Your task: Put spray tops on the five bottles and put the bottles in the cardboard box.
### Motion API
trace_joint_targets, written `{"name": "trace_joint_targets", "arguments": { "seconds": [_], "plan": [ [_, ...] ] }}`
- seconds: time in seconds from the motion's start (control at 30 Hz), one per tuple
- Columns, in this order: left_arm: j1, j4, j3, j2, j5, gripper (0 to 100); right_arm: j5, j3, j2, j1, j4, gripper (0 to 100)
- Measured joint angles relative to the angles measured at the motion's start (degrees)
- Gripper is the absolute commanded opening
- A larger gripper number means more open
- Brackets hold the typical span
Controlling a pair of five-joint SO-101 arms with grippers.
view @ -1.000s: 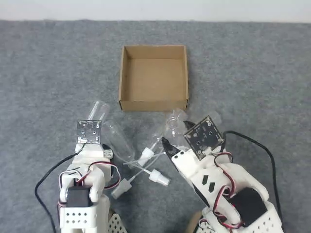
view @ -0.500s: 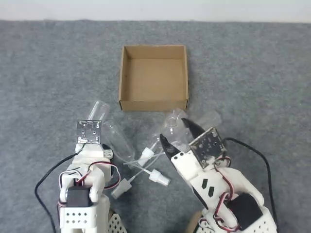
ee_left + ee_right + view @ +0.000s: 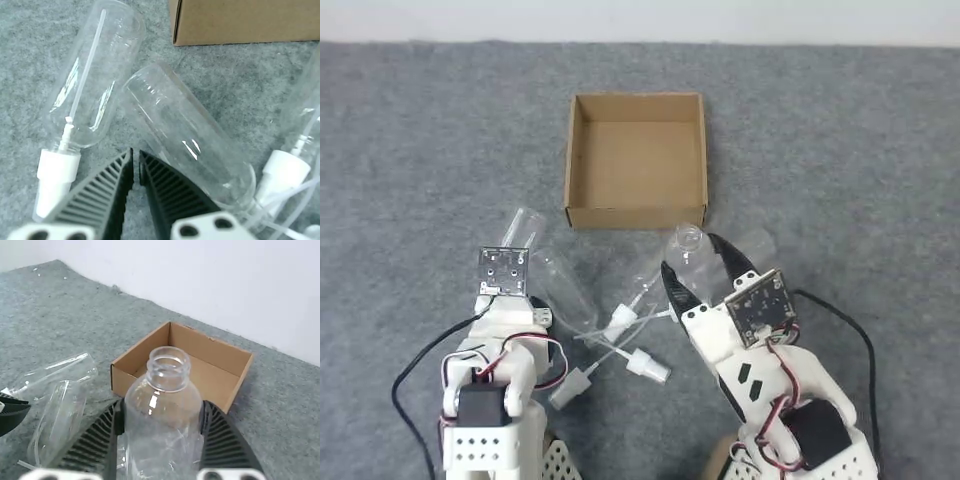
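Observation:
My right gripper (image 3: 698, 268) is shut on a clear bottle (image 3: 684, 252) with an open neck, held upright just in front of the cardboard box (image 3: 635, 215). The right wrist view shows that bottle (image 3: 161, 405) between the two black fingers (image 3: 219, 440), with the box (image 3: 227, 390) behind it. My left gripper (image 3: 135, 167) is shut on nothing, low over the carpet between a bottle with a spray top (image 3: 92, 85) and an uncapped bottle (image 3: 185, 135). Loose spray tops (image 3: 620, 320) (image 3: 648, 365) (image 3: 575, 385) lie between the arms.
Another clear bottle (image 3: 756, 242) lies right of the held one. Two bottles (image 3: 520, 228) (image 3: 563, 285) lie by the left arm. A white wall runs behind the grey carpet (image 3: 840, 150), which has free room on both sides of the box.
The right arm has shifted slightly and turned a little, with the bottle still in its grip. The left arm has not moved.

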Motion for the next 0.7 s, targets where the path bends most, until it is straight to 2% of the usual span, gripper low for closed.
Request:
{"name": "trace_joint_targets", "arguments": {
  "seconds": [0.7],
  "plan": [
    [1.7, 2.6, -0.8, 0.0, -0.1, 1, 0.0, 0.0, -0.2, 0.0, 0.0, 7.4]
  ]
}}
